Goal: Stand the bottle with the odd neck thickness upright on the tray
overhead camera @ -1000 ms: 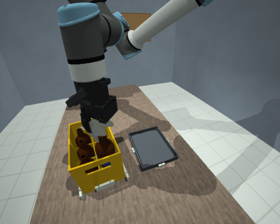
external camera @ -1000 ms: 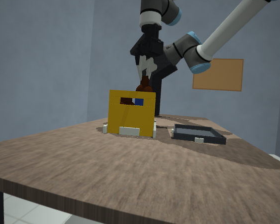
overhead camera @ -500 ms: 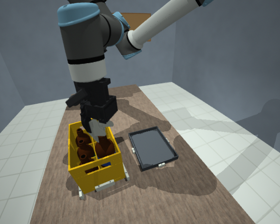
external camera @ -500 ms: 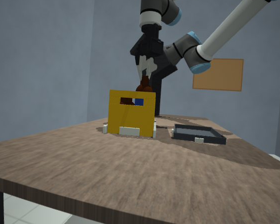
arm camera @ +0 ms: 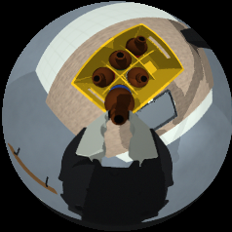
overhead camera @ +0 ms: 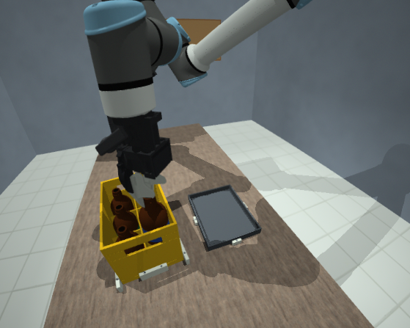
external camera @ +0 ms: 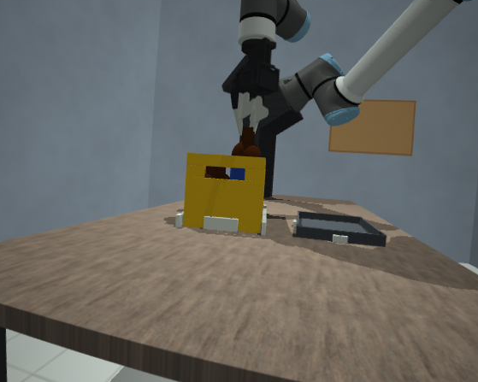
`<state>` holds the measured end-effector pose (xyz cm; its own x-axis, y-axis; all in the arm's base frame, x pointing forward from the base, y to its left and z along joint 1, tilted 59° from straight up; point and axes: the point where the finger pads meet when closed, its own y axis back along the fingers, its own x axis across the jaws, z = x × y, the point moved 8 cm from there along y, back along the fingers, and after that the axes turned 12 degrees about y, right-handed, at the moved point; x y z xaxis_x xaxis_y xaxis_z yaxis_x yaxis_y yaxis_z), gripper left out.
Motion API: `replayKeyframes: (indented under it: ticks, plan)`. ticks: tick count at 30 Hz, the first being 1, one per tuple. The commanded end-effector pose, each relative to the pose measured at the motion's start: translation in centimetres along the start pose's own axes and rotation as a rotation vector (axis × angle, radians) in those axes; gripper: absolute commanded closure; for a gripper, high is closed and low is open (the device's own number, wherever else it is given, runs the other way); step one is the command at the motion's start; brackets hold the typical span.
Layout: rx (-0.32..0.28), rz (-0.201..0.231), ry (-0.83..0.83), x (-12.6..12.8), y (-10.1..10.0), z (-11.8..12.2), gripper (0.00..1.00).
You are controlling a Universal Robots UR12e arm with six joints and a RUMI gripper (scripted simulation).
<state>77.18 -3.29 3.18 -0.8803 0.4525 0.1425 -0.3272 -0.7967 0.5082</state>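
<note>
My gripper (overhead camera: 144, 199) (external camera: 248, 132) (arm camera: 119, 111) is shut on the neck of a brown bottle (overhead camera: 153, 217) (external camera: 247, 139) (arm camera: 120, 99). The bottle hangs upright, its neck and shoulder above the rim of the yellow crate (overhead camera: 144, 265) (external camera: 223, 200); its blue label shows through the handle hole, so its lower part is inside the crate. Four other brown bottles (arm camera: 137, 45) (arm camera: 120, 59) (arm camera: 103, 78) (arm camera: 138, 78) stand in the crate. I cannot tell whose neck differs. The dark tray (overhead camera: 224, 216) (external camera: 360, 238) (arm camera: 158, 111) lies right of the crate with nothing on it.
White blocks (overhead camera: 153, 271) (external camera: 221, 224) sit at the foot of the crate. Smaller white blocks (overhead camera: 237, 241) (external camera: 339, 238) sit against the tray's sides. The crate's right wall stands between the held bottle and the tray. One crate compartment (arm camera: 149, 66) holds no bottle.
</note>
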Motion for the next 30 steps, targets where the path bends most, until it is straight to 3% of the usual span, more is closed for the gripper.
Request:
replayKeyframes:
  ticks: [1, 30]
  plan:
    - [0.001, -0.004, 0.0, -0.1, 0.9, -0.1, 1.0]
    - [0.001, -0.005, 0.002, -0.2, 3.6, 0.0, 1.0]
